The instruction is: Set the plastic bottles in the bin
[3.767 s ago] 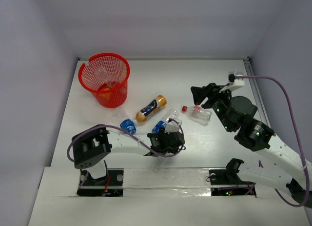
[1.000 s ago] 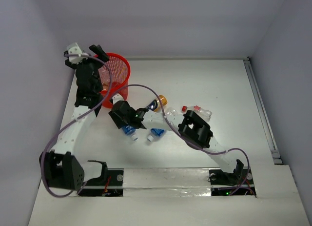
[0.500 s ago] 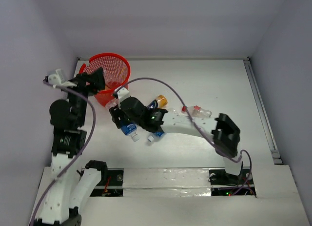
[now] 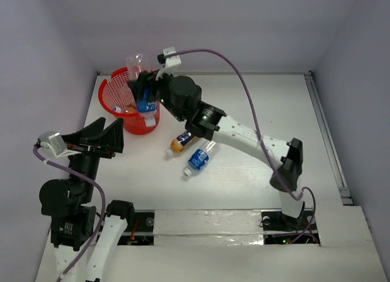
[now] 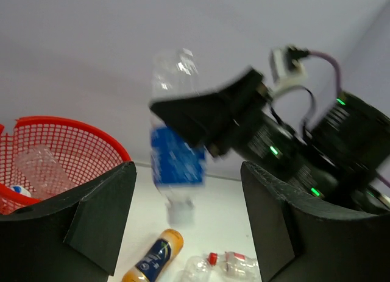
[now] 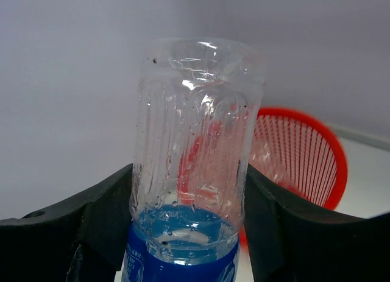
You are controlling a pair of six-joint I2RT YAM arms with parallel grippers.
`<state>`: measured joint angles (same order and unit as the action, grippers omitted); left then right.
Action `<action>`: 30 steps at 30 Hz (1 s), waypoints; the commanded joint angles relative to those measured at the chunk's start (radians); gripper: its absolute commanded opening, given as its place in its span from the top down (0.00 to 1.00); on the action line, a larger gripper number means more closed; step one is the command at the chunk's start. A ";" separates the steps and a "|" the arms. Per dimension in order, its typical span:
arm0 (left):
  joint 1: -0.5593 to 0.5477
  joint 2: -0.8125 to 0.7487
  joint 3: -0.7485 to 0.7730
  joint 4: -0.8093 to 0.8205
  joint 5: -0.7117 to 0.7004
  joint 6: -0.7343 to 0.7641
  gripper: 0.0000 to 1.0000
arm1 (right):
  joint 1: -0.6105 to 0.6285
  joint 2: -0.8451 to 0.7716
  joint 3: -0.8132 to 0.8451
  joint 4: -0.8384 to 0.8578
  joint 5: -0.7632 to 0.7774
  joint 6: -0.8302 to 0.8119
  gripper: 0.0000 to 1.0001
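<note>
My right gripper is shut on a clear plastic bottle with a blue label, held cap-down above the red mesh bin. In the right wrist view the bottle fills the gap between the black fingers, and the bin lies behind it. My left gripper hangs open and empty, near-left of the bin. Through its jaws the left wrist view shows the held bottle, the bin with a clear bottle inside, and an orange-and-blue bottle.
On the table lie the orange-and-blue bottle and a second blue-labelled bottle, both under the right arm's reach. A clear bottle with a red cap lies beside them. Walls close in on the left and at the back.
The right gripper has lifted the blue-labelled bottle off the table and carried it up over the bin. The left arm has drawn back from the bin toward the near left.
</note>
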<state>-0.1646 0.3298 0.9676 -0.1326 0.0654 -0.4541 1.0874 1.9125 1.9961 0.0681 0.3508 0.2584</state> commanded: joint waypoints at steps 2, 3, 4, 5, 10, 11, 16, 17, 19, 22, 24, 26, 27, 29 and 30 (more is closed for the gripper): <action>-0.047 -0.018 -0.052 -0.001 0.028 -0.011 0.34 | -0.057 0.199 0.249 0.111 0.071 -0.019 0.58; -0.047 -0.020 -0.069 0.004 0.028 -0.006 0.34 | -0.072 0.235 0.292 0.133 0.080 -0.021 0.58; -0.058 -0.023 -0.076 0.002 0.024 -0.005 0.34 | -0.089 0.300 0.369 0.143 0.086 -0.018 0.58; -0.068 -0.025 -0.084 0.002 0.017 -0.005 0.34 | -0.089 0.327 0.394 0.185 0.083 -0.018 0.58; -0.087 -0.041 -0.121 0.005 0.025 -0.023 0.35 | -0.129 0.446 0.469 0.312 0.080 -0.051 0.59; -0.087 -0.041 -0.124 0.004 0.025 -0.023 0.35 | -0.144 0.495 0.522 0.317 0.077 -0.051 0.59; -0.098 -0.035 -0.153 0.017 0.033 -0.028 0.35 | -0.165 0.611 0.636 0.329 0.051 -0.084 0.52; -0.098 -0.034 -0.159 0.022 0.036 -0.034 0.35 | -0.165 0.618 0.636 0.335 0.048 -0.084 0.52; -0.098 -0.026 -0.170 0.037 0.047 -0.038 0.35 | -0.165 0.634 0.638 0.343 0.045 -0.082 0.51; -0.098 -0.018 -0.178 0.047 0.047 -0.041 0.35 | -0.175 0.642 0.641 0.343 0.033 -0.081 0.48; -0.098 -0.012 -0.182 0.051 0.045 -0.046 0.35 | -0.175 0.645 0.641 0.345 0.024 -0.085 0.42; -0.098 -0.006 -0.182 0.053 0.048 -0.049 0.35 | -0.175 0.646 0.636 0.341 0.001 -0.085 0.28; -0.098 -0.003 -0.181 0.050 0.048 -0.051 0.35 | -0.175 0.645 0.633 0.334 -0.007 -0.085 0.24; -0.098 0.000 -0.184 0.050 0.051 -0.060 0.35 | -0.175 0.628 0.612 0.322 -0.024 -0.081 0.15; -0.098 0.003 -0.185 0.054 0.060 -0.066 0.35 | -0.175 0.617 0.601 0.315 -0.032 -0.081 0.11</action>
<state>-0.2565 0.3141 0.7910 -0.1463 0.1001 -0.5007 0.9157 2.5622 2.5797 0.3286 0.3580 0.1871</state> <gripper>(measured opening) 0.654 0.867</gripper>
